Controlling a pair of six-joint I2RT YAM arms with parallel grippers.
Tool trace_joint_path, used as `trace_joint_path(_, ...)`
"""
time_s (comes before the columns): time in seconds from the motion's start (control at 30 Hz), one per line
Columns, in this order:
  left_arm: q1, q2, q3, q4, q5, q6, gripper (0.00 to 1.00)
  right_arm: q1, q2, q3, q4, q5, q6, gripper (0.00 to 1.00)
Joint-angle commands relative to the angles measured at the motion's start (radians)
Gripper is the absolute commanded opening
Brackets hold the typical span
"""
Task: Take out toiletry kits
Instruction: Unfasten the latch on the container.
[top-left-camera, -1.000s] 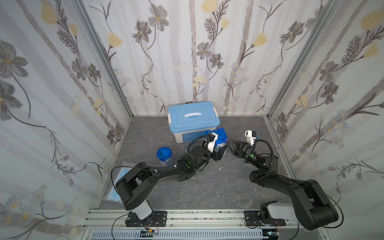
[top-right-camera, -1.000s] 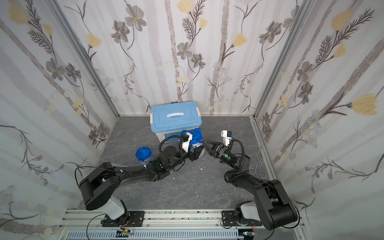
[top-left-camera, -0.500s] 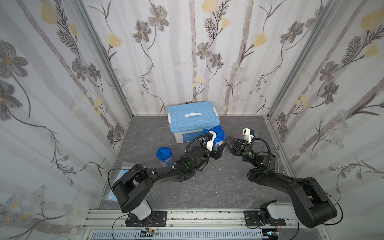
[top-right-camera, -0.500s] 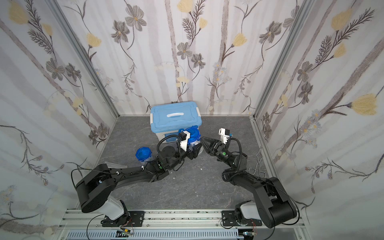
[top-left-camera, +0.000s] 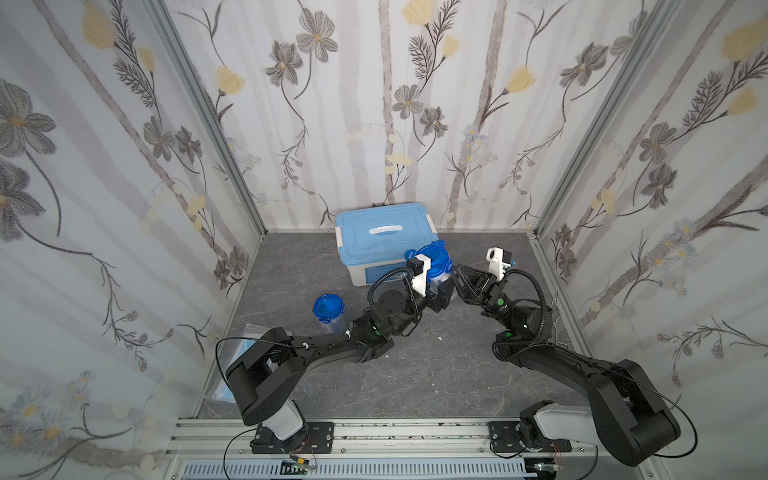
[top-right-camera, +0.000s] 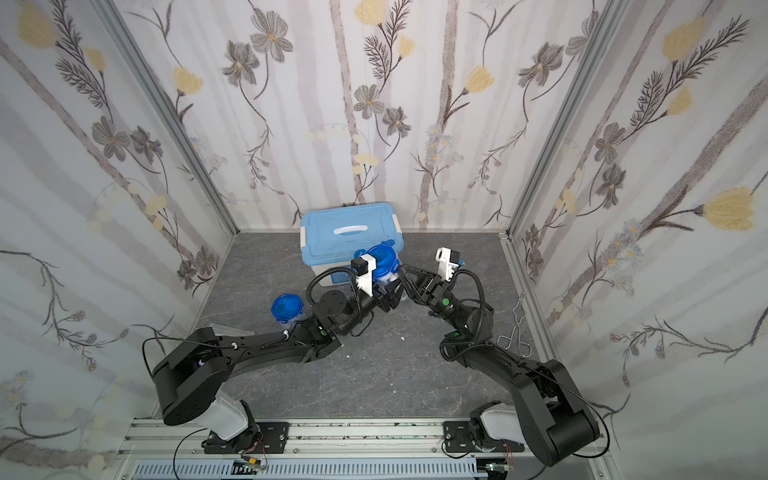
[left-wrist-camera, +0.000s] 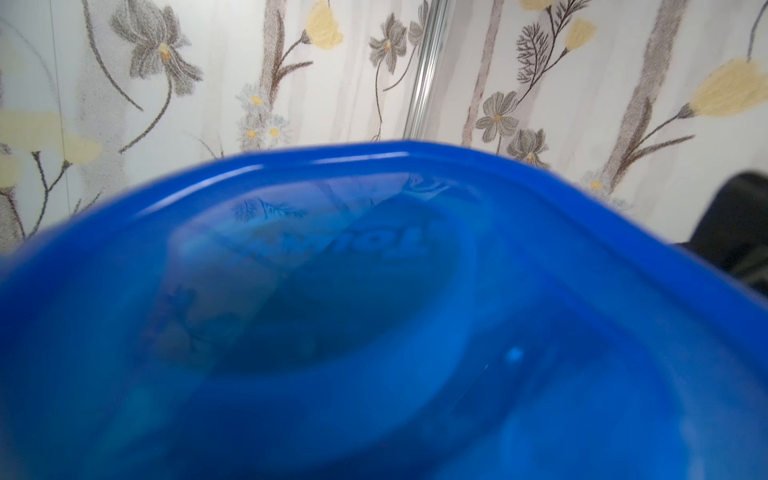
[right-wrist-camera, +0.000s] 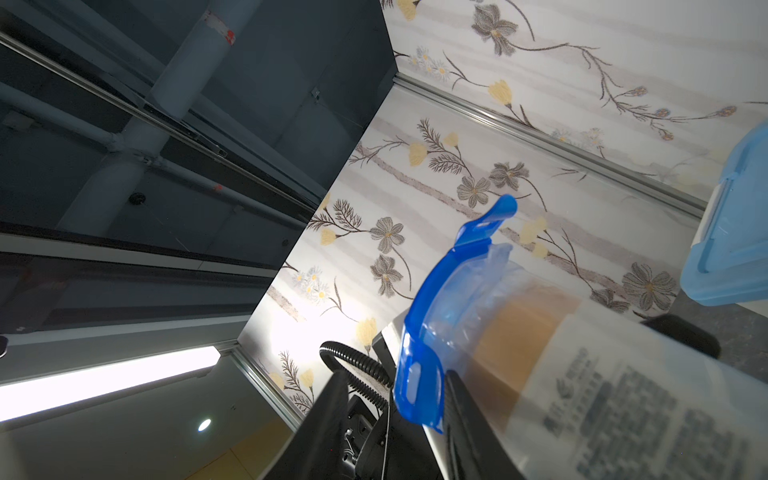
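A translucent toiletry cup, capped with a round blue lid, is raised above the grey table, just in front of a white storage box with a light-blue cover. The left gripper clasps the cup's body from the side, with its jaws closed against the cup's sides. In the left wrist view the lid fills most of the picture.

The right gripper meets the cup from the opposite side. In the right wrist view its jaws are partly open around the lid's rim. One finger touches the rim and the other stands clear.

The left arm stretches low from its front-left base, with its wrist lifted. The right arm bends at the elbow and points inward.

A second cup stands upright on the table beside the left arm, well apart from both grippers.
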Motion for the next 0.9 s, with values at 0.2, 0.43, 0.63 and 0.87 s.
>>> trace_joint_path(0.2, -0.020, 0.059, 0.076, -0.289, 0.087, 0.066, 0.35, 0.033, -0.069, 0.072, 0.244, 0.001, 0.037, 0.15)
trace_joint_path(0.43, 0.016, 0.090, 0.155, -0.481, 0.095, -0.032, 0.30, 0.028, -0.138, 0.054, 0.241, 0.002, 0.024, 0.05)
trace_joint_path(0.63, 0.020, 0.098, 0.203, -0.601, 0.088, -0.020, 0.29, 0.006, -0.163, 0.033, 0.214, 0.010, 0.010, 0.00)
trace_joint_path(0.87, 0.018, 0.121, 0.234, -0.706, 0.018, 0.012, 0.27, -0.020, -0.243, 0.024, 0.028, -0.004, -0.056, 0.00)
